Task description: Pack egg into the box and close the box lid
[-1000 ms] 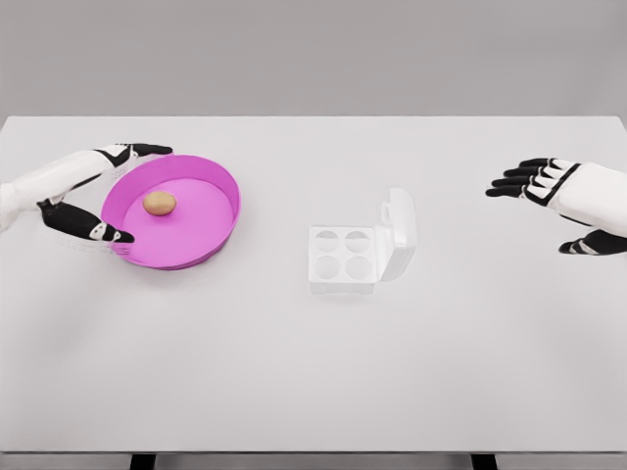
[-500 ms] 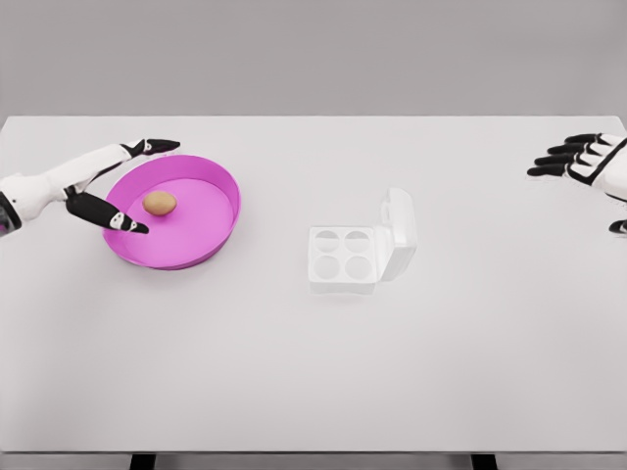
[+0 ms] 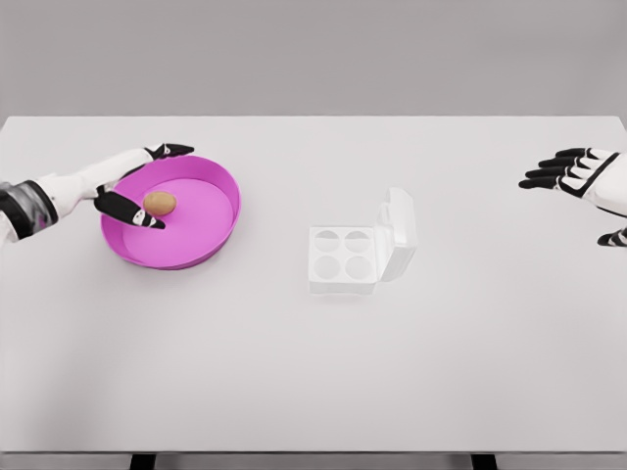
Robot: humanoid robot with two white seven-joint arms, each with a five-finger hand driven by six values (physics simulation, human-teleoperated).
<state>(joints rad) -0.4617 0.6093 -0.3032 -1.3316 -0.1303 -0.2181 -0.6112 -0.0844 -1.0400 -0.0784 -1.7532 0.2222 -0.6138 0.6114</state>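
A bare simulated test bench rather than any lived-in room: a wide, plain white rectangular table (image 3: 313, 372) fills the view against a featureless grey backdrop (image 3: 313, 54) (flat, shadowless rendering), with only 2 dark table legs (image 3: 143, 460) showing below.

Table (image 3: 294, 372): plain pale grey-white, no pattern. Backdrop beyond it a darker flat grey.

Dish (image 3: 211, 230): bright magenta-pink all over, wall a shade deeper than the floor.

Egg (image 3: 160, 203): tan-brown, unmarked, lighter on top.

Box (image 3: 345, 257): white throughout, lid the same; its four round cups show only as faint grey shading.

My left hand (image 3: 122, 186): white shell, black fingers with white bands at the joints; forearm carries a dark grey-black band near the frame edge.

My right hand (image 3: 586, 181): same scheme, white with black fingers.
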